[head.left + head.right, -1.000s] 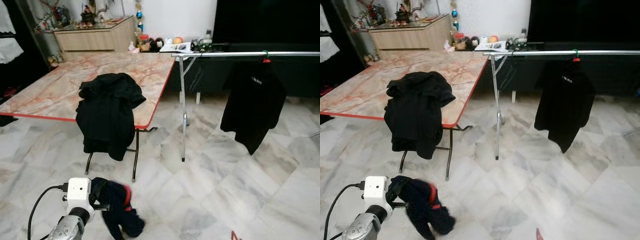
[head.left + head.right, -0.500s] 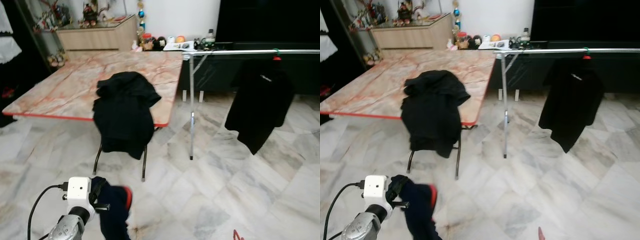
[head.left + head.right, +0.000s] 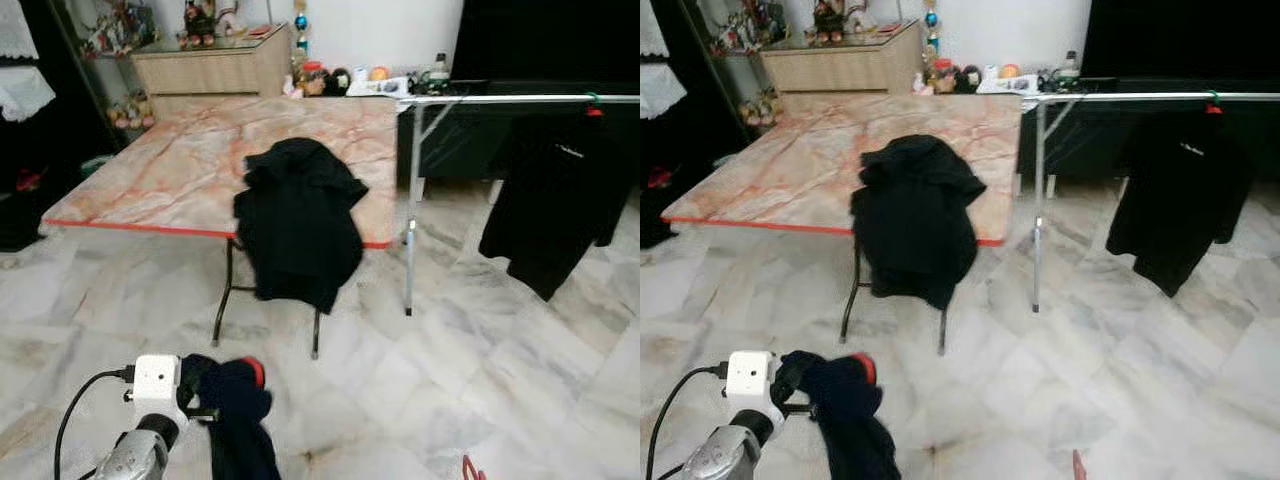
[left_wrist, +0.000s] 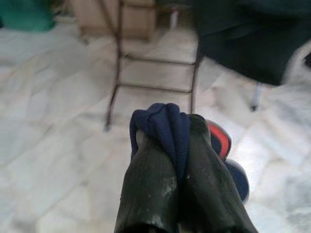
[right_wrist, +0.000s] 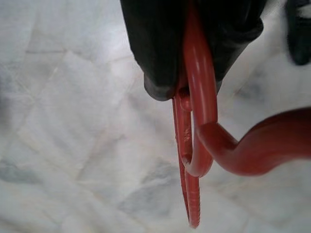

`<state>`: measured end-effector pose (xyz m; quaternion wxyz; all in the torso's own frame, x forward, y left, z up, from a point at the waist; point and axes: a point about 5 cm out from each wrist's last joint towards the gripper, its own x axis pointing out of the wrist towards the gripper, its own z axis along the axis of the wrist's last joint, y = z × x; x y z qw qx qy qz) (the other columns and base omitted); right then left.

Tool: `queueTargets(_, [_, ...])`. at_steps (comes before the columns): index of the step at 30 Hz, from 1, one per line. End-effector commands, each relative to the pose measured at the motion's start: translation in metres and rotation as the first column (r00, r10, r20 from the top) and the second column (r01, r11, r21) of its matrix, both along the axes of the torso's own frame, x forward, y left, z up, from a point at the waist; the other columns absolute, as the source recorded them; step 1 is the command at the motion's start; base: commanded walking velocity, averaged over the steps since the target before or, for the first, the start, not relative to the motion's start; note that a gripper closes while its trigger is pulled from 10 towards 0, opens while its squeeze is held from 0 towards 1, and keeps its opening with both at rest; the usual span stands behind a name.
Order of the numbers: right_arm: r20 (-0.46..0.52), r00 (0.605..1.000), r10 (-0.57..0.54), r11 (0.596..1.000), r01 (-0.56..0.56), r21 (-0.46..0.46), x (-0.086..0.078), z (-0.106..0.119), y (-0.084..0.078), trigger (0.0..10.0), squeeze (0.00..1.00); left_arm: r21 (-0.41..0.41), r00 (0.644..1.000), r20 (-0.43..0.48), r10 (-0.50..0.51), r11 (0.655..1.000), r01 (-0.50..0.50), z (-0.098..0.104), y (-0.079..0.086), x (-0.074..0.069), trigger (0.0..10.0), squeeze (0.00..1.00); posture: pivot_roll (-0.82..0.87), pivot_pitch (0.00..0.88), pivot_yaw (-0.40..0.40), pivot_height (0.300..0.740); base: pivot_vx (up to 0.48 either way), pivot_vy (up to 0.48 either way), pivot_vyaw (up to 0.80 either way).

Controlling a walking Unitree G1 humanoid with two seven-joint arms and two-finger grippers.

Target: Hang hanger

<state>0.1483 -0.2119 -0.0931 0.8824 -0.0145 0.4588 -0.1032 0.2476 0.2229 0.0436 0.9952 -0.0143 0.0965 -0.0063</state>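
Red hanger (image 5: 194, 121) clamped between right gripper (image 5: 192, 82) fingers over marble floor (image 3: 500, 400), left gripper (image 4: 177, 141) pinched on navy garment (image 3: 240, 425) — low front-left, clothes rail (image 3: 520, 98) well ahead right, black shirt (image 3: 550, 215) hung on it.

Pale marble floor (image 3: 500, 380), marble-topped folding table (image 3: 200, 160), wooden sideboard (image 3: 210, 68), white wall (image 3: 380, 30), dark doorway.

Red plastic hanger (image 5: 201, 104), hook curled, pinched in right tool (image 5: 194, 73).
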Motion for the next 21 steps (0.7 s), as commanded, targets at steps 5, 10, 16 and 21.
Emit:
queueTargets(5, [-0.003, 1.0, -0.001, 1.0, 0.001, 0.003, -0.0027, -0.0009, 0.0, 10.0, 0.0, -0.003, 0.999, 0.049, 0.002, 1.0, -0.002, 0.0107, 0.0005, 0.0055, 10.0, 0.0, 0.1, 0.028, 0.077, 0.74, 0.0, 0.377, 0.0])
queueTargets(10, [-0.002, 1.0, 0.0, 1.0, 0.0, 0.003, -0.0027, -0.0008, -0.0001, 10.0, 0.0, -0.003, 0.999, 0.051, 0.003, 1.0, -0.003, 0.0112, 0.0003, 0.0055, 10.0, 0.0, 0.11, 0.033, 0.075, 0.74, 0.0, 0.379, 0.0])
queueTargets(16, [0.0, 1.0, 0.003, 1.0, -0.003, 0.004, -0.0024, -0.0008, 0.0005, 10.0, 0.0, -0.011, 0.997, 0.072, 0.008, 1.0, -0.007, 0.0142, 0.0011, 0.0052, 10.0, 0.0, 0.11, 0.039, 0.076, 0.74, 0.0, 0.19, 0.0])
queueTargets(21, [0.0, 1.0, 0.005, 1.0, -0.005, 0.004, -0.0022, -0.0007, 0.0007, 10.0, 0.0, -0.019, 0.995, 0.098, 0.002, 1.0, 0.0, 0.0176, 0.0009, 0.0047, 10.0, 0.0, 0.11, 0.039, 0.074, 0.74, 0.0, 0.0, 0.0])
